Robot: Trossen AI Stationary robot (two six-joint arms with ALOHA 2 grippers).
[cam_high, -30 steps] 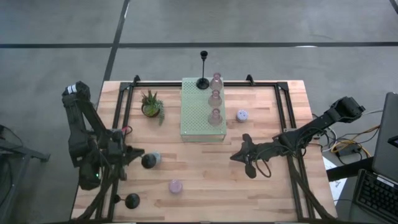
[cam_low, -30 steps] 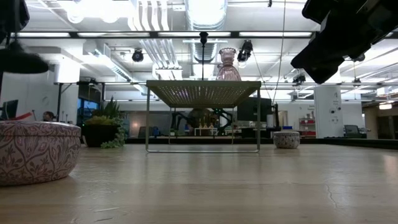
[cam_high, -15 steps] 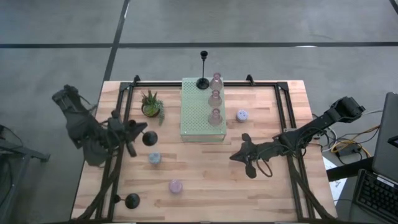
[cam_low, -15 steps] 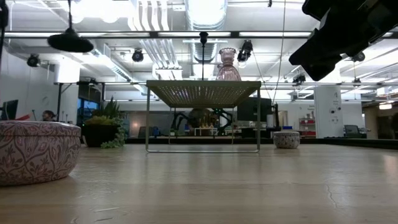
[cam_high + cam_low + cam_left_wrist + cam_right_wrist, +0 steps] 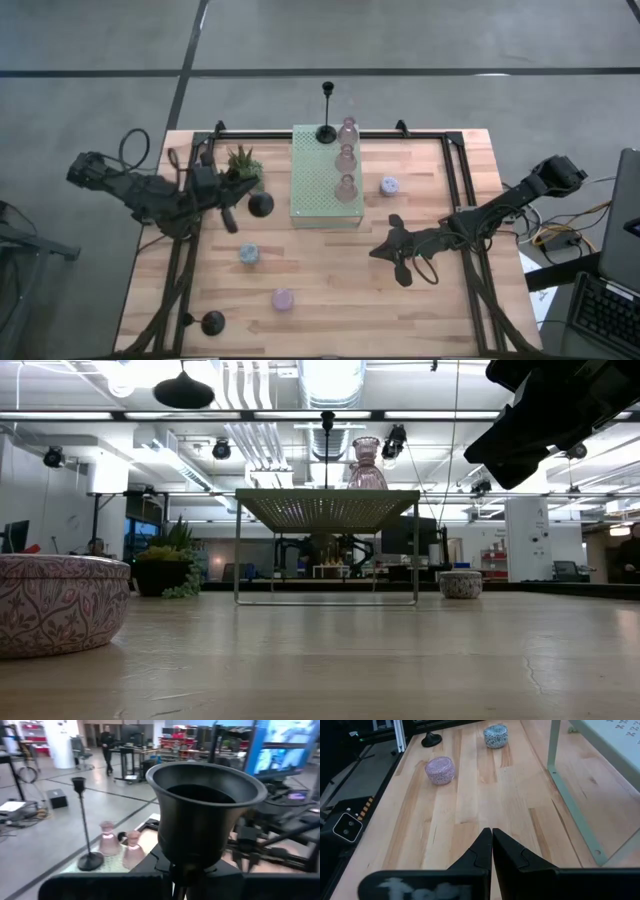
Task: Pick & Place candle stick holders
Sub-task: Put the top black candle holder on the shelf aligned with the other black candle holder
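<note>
My left gripper (image 5: 240, 199) is shut on a black candle stick holder with a round base (image 5: 261, 205) and holds it high over the table's left half, between the potted plant (image 5: 243, 166) and the pale green board (image 5: 327, 178). The low view shows its base (image 5: 183, 390) in the air. On the board stand three pink glass holders (image 5: 346, 157) and one black holder (image 5: 326, 132). Stubby holders stand on the table: one right of the board (image 5: 389, 185), a blue one (image 5: 248, 255), a lavender one (image 5: 283, 298). Another black holder (image 5: 212, 322) stands near left. My right gripper (image 5: 386, 250) is shut and empty. My left gripper pinches the thin stem (image 5: 180, 870) just below the holder's top cup (image 5: 202, 807) between its two fingers. The fingers lie level, come from the table's left and cross the stem. The holder hangs upright, its base lowest and lifted clear of the table.
The board stands raised on thin legs (image 5: 237, 550) at the table's far middle. The plant stands close behind my left gripper. Metal frame rails run along the table's left (image 5: 185, 260) and right (image 5: 470, 260) sides. A person (image 5: 106, 740) walks far off in the room.
My left gripper has risen and swung toward the table's far edge and its right, toward the board, with the black holder. The holder stays upright and now hangs much higher, clear of the blue stubby holder that it stood beside.
</note>
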